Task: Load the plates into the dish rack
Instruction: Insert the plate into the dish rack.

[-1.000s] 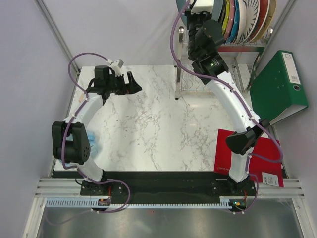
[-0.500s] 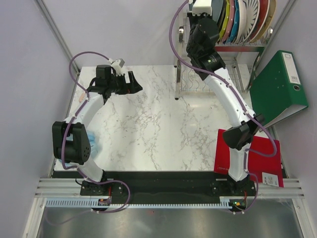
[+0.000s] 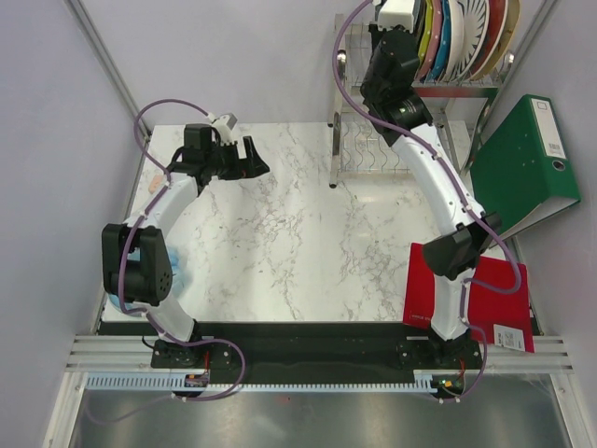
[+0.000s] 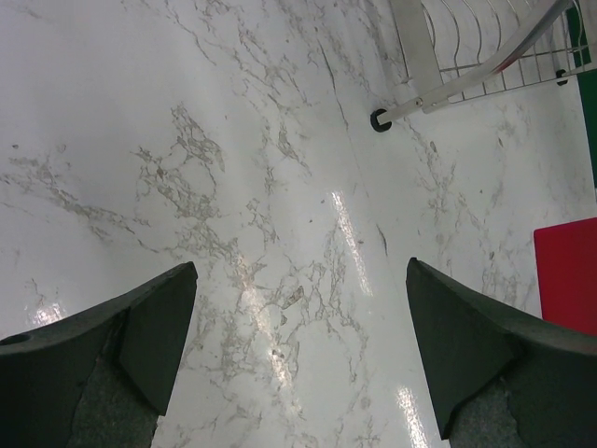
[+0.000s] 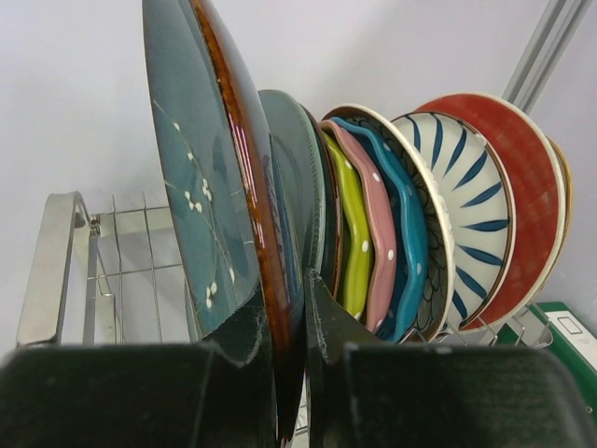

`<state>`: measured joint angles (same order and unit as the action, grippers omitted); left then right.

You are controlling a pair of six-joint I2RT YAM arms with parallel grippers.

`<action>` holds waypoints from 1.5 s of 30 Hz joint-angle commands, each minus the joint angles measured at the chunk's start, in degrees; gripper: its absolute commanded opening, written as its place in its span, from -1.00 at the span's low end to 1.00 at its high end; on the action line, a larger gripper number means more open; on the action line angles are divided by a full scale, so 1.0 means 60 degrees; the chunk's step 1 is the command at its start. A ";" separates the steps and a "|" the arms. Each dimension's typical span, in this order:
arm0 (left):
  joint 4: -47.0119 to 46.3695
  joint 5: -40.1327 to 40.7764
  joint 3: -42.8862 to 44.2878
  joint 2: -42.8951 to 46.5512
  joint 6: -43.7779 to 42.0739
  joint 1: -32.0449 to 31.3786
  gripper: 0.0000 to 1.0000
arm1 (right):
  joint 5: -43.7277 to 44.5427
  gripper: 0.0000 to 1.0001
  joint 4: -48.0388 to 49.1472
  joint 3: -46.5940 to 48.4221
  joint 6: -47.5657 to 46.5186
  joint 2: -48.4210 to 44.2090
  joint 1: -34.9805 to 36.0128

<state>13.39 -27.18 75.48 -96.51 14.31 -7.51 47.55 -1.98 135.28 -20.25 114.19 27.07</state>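
Marble table [image 3: 280, 233] is lying under the left claw [image 4: 298, 317], hanging released; the right claw [image 5: 284, 327] is grasping a dark teal plate [image 5: 196, 168] upright beside other plates [image 5: 410, 224] in the dish rack [image 5: 56, 261].

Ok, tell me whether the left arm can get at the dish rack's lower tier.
Probably yes. The left end effector hangs open over the table, with nothing between it and the near corner of the dish rack; the right end effector is at its top tier, gripping a plate.
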 commanded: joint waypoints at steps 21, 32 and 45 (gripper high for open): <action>-0.0151 -0.0333 0.0530 -0.0541 0.0179 -0.0155 1.00 | -0.0468 -1.00 0.2966 0.0861 -0.0023 0.0304 -0.0029; -0.0181 -0.0407 0.0427 -0.0585 0.0223 -0.0184 0.99 | -0.0542 -1.00 0.2527 0.0774 0.0459 0.0216 -0.0029; -0.0210 -0.0597 0.0632 -0.0893 0.0355 -0.0272 1.00 | -0.1113 -1.00 0.3010 0.0979 0.0767 0.0202 -0.0029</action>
<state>13.32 -29.23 76.66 -101.45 14.76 -8.71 46.81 2.96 136.03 -19.53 118.89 26.06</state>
